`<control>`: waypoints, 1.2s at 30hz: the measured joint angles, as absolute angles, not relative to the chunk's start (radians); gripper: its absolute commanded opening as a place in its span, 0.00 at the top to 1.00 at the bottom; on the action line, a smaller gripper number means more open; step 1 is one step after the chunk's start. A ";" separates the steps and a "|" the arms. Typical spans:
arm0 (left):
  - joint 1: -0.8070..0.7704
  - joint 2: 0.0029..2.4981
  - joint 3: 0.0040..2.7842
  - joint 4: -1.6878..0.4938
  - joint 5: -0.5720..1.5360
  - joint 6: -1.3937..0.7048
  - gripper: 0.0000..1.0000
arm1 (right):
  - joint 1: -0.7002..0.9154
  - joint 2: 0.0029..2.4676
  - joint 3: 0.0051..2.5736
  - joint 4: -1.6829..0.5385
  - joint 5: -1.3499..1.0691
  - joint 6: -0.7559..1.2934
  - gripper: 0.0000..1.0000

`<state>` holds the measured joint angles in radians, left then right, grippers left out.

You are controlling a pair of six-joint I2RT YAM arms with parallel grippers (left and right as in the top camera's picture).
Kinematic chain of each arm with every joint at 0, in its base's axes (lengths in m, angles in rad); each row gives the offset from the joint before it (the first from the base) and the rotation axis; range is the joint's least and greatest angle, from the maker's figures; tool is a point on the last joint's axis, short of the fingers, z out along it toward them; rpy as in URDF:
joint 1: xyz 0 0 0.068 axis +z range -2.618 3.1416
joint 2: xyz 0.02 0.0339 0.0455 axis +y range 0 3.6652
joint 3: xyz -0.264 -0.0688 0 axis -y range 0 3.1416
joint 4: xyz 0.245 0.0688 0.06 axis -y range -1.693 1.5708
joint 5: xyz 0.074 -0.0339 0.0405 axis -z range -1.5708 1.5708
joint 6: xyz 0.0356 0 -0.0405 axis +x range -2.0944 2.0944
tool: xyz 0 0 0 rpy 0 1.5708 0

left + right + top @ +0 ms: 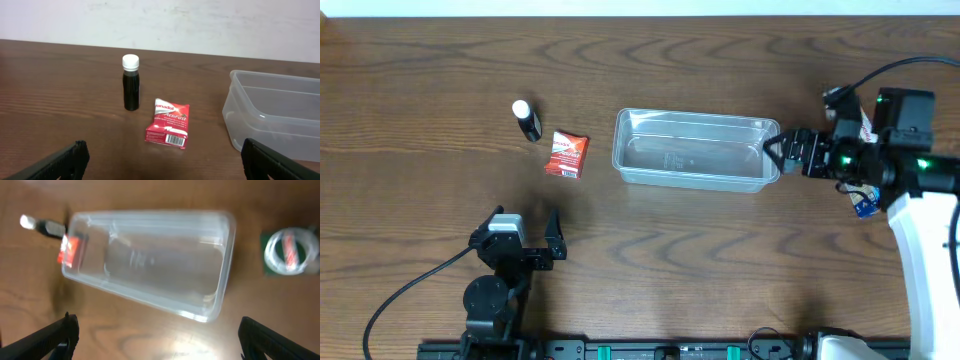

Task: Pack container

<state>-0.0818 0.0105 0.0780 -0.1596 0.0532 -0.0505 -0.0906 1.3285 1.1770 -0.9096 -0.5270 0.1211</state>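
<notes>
Nearest the robot's base, the left hand [518,222] is at the front left of the desk [720,270], spread wide and holding nothing; in the left wrist view its dark fingertips [65,160] show only in the two bottom corners, with bare wood between them. Further in, on the right side, a small blue-and-white packet [866,205] peeps out from under the right arm [920,230], partly hidden.

Beyond the left hand lies the red sachet [566,154], flat on the wood, with white lettering on its face and a barcode panel at its near edge. To its right, apart from it, the container [690,182] rests about mid-desk, open side up, its long sides running left to right; the wood grain shows through its clear walls.

The right hand [772,152] is at the container's right short end, reaching in from the right. It too is wide and holds nothing; its fingers [55,340] sit in the bottom corners of the right wrist view, and the container lies across that view beyond them. Whether they touch the rim I cannot tell. That view is blurred; a dark green square [290,250] with a pale ring on it shows beside the container.

Farthest back stands the small dark bottle [527,120], upright and white-capped, near the sachet but not touching it.
</notes>
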 measured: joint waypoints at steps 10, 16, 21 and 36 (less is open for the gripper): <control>-0.082 0.010 0.078 -0.160 0.053 -0.051 0.02 | 0.235 1.341 1.178 -1.056 -0.260 0.149 0.01; -0.082 0.010 0.078 -0.160 0.053 -0.051 0.02 | 0.357 1.341 1.178 -1.028 -0.117 0.156 0.55; -0.082 0.010 0.078 -0.160 0.053 -0.051 0.02 | 0.366 1.342 1.178 -1.047 -0.080 0.172 0.99; -0.082 0.010 0.078 -0.160 0.053 -0.051 0.02 | 0.367 1.342 1.018 -0.960 -0.055 0.242 0.99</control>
<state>-0.0818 0.0101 0.0776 -0.1596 0.0532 -0.0505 0.3668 1.3418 1.0176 -0.9604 -0.0547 0.2417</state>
